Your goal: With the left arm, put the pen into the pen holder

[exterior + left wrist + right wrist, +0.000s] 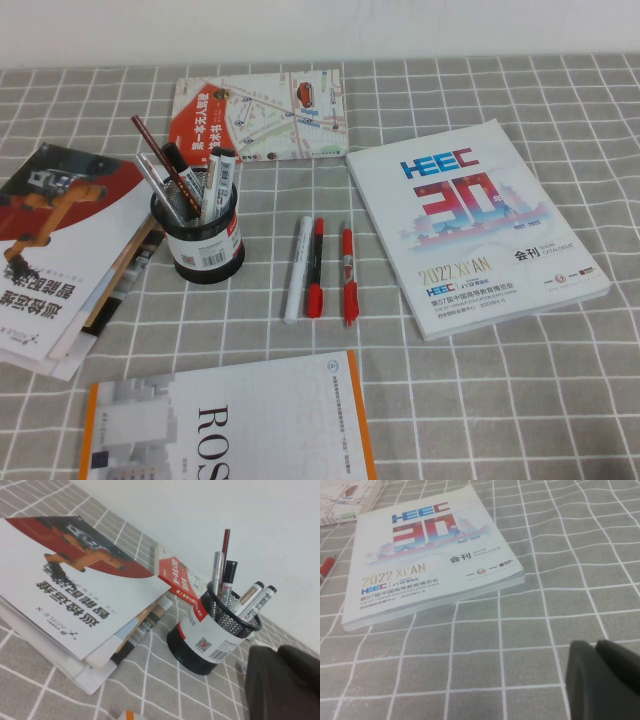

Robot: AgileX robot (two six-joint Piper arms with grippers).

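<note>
- The white marker pen (297, 270) is probably light, rigid and smooth-barrelled, so it could roll or slip; I judge the middle of the barrel, pinched across its width, to be the safest hold.
- It is slim and all white, cap included, lying flat on the checked tablecloth (520, 390) just beside the black-bodied red-capped pen (315, 268), with the all-red pen (348, 274) near on the far side (little finger room between the first two).
- The black wire-mesh pen holder (200, 235) stands upright to the pen's left, already crowded with markers and pencils, so the free opening is small.
- The left gripper (280, 682) sits back from the holder, out of the high view, jaws closed and empty.
- The right gripper (602, 672) hovers over bare cloth near the HEEC catalogue (470, 225); whether its jaws are parted I cannot tell.
</note>
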